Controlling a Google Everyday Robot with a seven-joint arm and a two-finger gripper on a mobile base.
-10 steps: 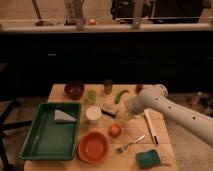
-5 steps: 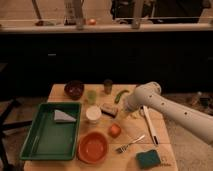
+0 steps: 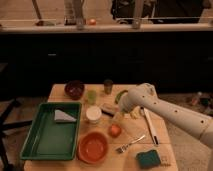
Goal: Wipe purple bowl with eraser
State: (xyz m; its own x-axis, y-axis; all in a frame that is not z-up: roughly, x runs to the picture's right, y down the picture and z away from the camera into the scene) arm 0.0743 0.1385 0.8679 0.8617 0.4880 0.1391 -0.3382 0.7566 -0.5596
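Hovering pincer (image 3: 119, 116) beside eraser (image 3: 107, 108), white cup (image 3: 93, 114), perhaps apple (image 3: 115, 130), crowding

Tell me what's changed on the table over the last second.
The arm swung left, bringing the gripper close to the eraser; nothing grasped yet. The purple bowl, orange bowl, green tray and sponge stayed put.
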